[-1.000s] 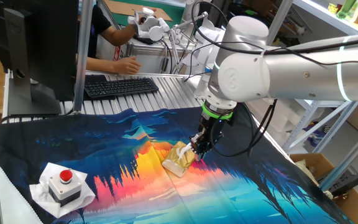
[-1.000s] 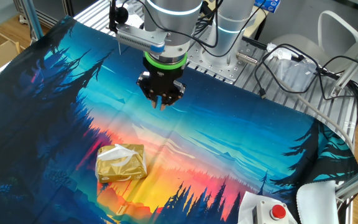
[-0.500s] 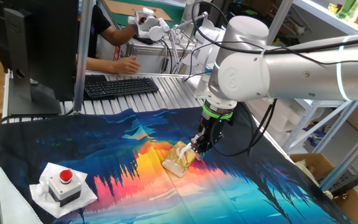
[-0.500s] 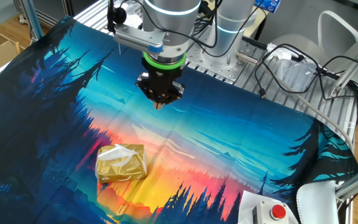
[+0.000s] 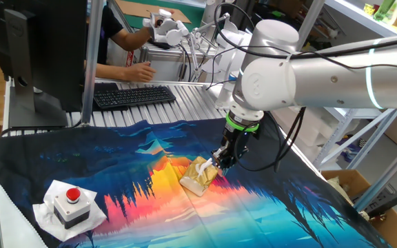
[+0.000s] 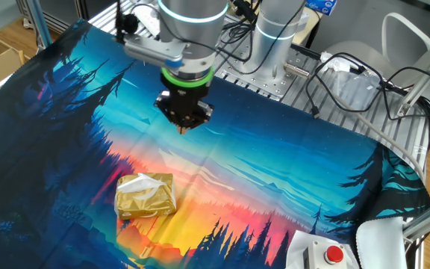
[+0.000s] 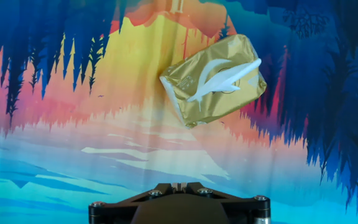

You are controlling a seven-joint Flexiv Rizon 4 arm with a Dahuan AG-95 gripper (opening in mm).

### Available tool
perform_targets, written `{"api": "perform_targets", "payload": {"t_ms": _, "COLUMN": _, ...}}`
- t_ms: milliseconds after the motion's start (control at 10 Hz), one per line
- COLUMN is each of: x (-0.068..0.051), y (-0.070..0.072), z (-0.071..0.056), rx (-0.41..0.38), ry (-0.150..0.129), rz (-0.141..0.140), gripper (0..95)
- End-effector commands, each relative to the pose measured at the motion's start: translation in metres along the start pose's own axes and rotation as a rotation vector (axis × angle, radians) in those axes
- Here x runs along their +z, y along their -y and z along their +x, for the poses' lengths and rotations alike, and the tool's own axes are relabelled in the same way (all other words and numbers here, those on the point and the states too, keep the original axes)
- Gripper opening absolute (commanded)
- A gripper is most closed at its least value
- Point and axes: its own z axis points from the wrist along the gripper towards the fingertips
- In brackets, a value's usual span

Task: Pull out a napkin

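At the far left of one fixed view a grey box with a red button (image 5: 69, 202) sits on a white pad (image 5: 47, 214), near the front edge of the worktop (image 5: 267, 213), which is covered by a cloth printed with a sunset and dark pines; the other fixed view shows that same box only as a cut-off corner at its lower right. Further right lies the tan-yellow packet (image 5: 198, 177), and the napkin (image 7: 224, 78) shows as a white twist sticking out of the slit in the packet's top, plainest in the hand view, where it runs slantwise across the gold wrapper. In the first fixed view the pincer (image 5: 220, 161) seems to hang right over the packet, almost touching it. The other fixed view corrects this: there the pincer (image 6: 186, 124) is up in the air, well apart from the packet (image 6: 145, 196), with its fingertips drawn together and nothing between them. The hand view shows only the black base of the hand at the bottom edge, not the fingertips. Behind the worktop, the first fixed view alone shows a keyboard (image 5: 132, 94) and a person's hand (image 5: 141, 71) beside it.
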Motion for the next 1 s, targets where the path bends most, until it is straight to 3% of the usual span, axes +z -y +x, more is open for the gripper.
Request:
{"api": "perform_targets", "payload": {"t_ms": 100, "x": -0.001, "y": 0.005, "z": -0.007, "rx": 0.0, "ry": -0.002, "rz": 0.001, "gripper": 0.0}}
{"api": "perform_targets", "payload": {"t_ms": 600, "x": -0.002, "y": 0.02, "z": -0.031, "rx": 0.0, "ry": -0.007, "rz": 0.002, "gripper": 0.0}}
{"api": "perform_targets", "payload": {"t_ms": 1000, "x": 0.002, "y": 0.037, "z": -0.061, "rx": 0.0, "ry": -0.008, "rz": -0.001, "gripper": 0.0}}
